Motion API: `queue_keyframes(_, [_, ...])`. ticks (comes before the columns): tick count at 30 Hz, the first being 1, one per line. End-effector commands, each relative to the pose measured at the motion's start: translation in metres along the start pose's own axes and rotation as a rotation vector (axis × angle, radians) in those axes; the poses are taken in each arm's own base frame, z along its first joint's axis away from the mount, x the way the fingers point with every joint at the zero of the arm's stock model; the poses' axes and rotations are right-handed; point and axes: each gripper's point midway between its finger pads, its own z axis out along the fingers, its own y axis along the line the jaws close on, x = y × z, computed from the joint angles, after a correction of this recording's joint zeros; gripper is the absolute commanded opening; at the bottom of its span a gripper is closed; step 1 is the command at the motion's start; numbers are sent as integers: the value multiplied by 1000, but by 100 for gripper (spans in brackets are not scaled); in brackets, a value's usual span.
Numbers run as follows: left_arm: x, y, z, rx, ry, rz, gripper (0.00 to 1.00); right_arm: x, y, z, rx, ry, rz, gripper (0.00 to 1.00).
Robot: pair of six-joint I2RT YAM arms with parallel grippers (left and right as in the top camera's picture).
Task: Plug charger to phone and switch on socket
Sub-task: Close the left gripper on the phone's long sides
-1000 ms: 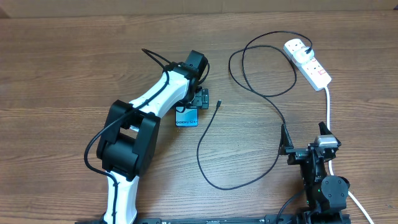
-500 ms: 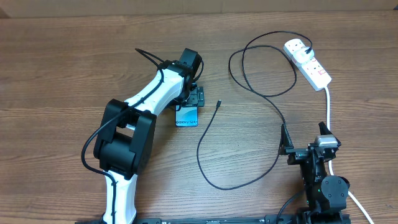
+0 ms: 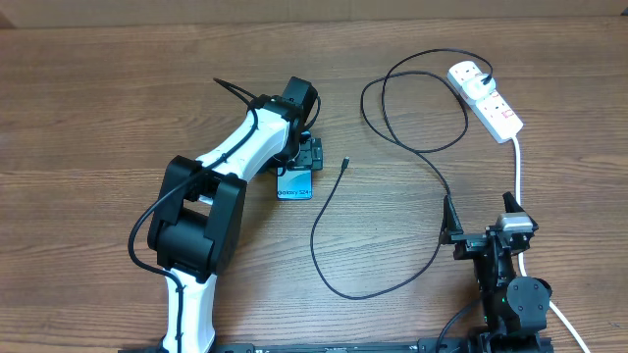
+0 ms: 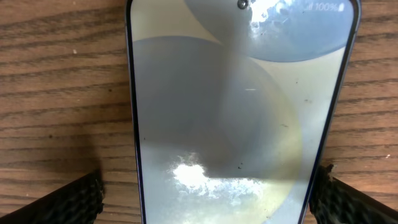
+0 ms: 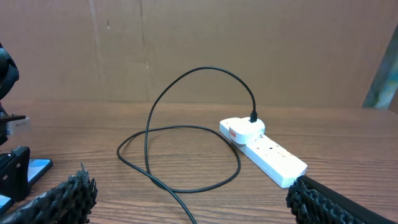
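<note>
Blue-screened phone (image 3: 294, 185) lies on the tabletop under the left pincer (image 3: 311, 155), whose jaws stand apart across its width. Its long axis runs toward the robot. The charger tip (image 3: 344, 164) lies near its right edge. The right pincer (image 3: 481, 233), also apart, is nearer the socket (image 3: 486, 98).

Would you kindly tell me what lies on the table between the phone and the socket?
The overhead view shows only the charger there: its loose connector tip lies near the phone, and its cable loops across to the socket.
</note>
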Motion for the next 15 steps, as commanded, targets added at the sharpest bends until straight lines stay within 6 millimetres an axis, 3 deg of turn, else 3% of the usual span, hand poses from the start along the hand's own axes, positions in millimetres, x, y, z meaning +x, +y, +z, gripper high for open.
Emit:
queue_keyframes(1, [6, -3, 12, 3, 33, 16, 100, 2, -1, 0, 3, -2, -1, 100])
queue_keyframes(15, [10, -16, 12, 40, 39, 37, 100, 2, -1, 0, 3, -2, -1, 100])
